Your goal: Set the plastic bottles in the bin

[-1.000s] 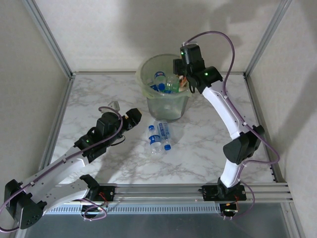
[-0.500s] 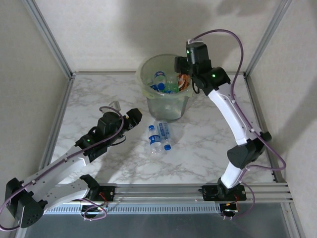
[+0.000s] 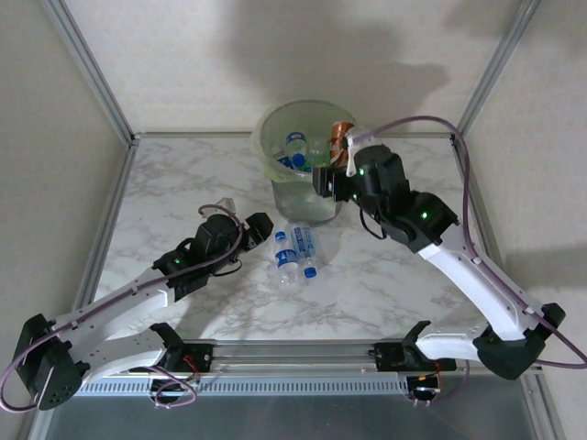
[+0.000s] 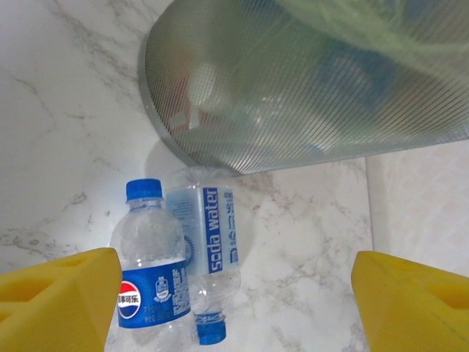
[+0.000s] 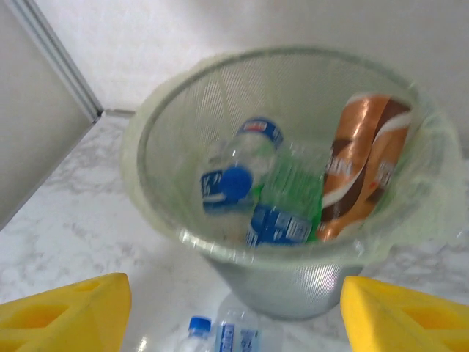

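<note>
Two clear plastic bottles with blue labels and caps (image 3: 295, 254) lie side by side on the marble table, just in front of the bin (image 3: 275, 174). In the left wrist view they are a Pepsi bottle (image 4: 150, 271) and a soda water bottle (image 4: 210, 246). My left gripper (image 3: 258, 225) is open just left of them, its yellow fingers (image 4: 66, 293) wide apart with nothing between them. My right gripper (image 3: 326, 181) hangs open at the bin's near right side, facing into it. The bin (image 5: 168, 147) holds a clear blue-capped bottle (image 5: 234, 176), a green one (image 5: 286, 198) and an orange-brown can (image 5: 366, 161).
The bin has a pale green bag liner (image 3: 266, 156) and stands at the back centre of the table. Metal frame posts (image 3: 92, 73) and walls close in the left, right and back. A rail (image 3: 303, 353) runs along the near edge.
My right arm has drawn back from over the bin toward the near side. My left gripper has edged right, closer to the two bottles on the table.
</note>
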You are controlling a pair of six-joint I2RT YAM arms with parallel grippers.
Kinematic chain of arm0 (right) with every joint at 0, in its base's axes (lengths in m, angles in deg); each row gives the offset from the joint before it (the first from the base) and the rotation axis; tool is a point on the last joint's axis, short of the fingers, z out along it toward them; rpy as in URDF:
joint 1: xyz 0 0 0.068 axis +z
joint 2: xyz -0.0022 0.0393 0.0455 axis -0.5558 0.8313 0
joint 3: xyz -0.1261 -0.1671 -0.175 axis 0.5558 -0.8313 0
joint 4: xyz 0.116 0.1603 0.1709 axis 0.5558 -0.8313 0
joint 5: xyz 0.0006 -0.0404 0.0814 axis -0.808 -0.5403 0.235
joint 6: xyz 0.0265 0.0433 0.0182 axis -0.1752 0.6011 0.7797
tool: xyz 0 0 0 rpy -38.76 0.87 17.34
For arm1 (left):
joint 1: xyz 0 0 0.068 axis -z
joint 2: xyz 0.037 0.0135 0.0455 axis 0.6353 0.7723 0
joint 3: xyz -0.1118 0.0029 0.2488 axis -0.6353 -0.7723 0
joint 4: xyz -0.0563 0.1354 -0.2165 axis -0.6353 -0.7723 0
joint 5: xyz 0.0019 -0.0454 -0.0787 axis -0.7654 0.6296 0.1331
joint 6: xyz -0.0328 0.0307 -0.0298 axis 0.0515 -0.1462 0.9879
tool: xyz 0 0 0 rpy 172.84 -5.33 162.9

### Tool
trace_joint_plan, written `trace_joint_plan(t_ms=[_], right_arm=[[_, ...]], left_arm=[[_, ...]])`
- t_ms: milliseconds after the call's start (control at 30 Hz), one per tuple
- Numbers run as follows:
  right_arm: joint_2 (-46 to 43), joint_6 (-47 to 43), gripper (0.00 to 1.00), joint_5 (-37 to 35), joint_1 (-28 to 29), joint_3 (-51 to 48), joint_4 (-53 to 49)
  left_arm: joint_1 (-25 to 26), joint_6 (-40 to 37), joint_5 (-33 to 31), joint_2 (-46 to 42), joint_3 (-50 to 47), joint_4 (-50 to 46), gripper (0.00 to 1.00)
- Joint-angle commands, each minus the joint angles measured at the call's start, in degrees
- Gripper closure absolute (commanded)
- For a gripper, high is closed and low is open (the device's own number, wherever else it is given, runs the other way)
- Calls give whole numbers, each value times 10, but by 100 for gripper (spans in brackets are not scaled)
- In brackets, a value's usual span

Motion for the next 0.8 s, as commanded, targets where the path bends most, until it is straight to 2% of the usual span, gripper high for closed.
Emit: trace_joint_plan(t_ms=[0,267,767], right_arm=[[-34,41,25,8,11,-50,14],[-69,69,24,5,15,-110,8],[-61,79,22,12,14,-126,38]], left_arm=[[16,10,-1,38,0,-7,18],[53,-18,0,148,51,-48,16],[71,-44,0,253,88,-77,21]])
